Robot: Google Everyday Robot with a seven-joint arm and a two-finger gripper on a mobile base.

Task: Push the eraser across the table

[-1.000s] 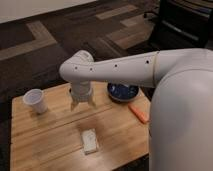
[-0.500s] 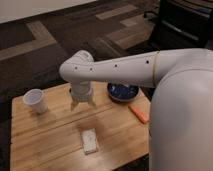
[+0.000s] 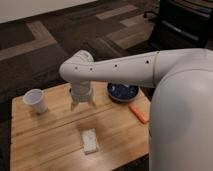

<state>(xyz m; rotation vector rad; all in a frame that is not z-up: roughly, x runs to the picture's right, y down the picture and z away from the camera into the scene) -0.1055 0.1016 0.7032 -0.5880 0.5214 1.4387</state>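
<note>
The light-brown wooden plank table (image 3: 45, 135) fills the lower left of the camera view. My gripper (image 3: 82, 105) hangs from the white arm (image 3: 120, 70) and points down at the far middle of the tabletop, well above the surface. The black eraser does not show; it may be hidden behind the gripper or the wrist.
A white cup (image 3: 36, 100) stands at the far left of the table. A dark blue bowl (image 3: 122, 91) sits at the far right behind the arm. An orange stick (image 3: 138, 112) lies near the right edge. A white rectangular block (image 3: 90, 140) lies near the front middle.
</note>
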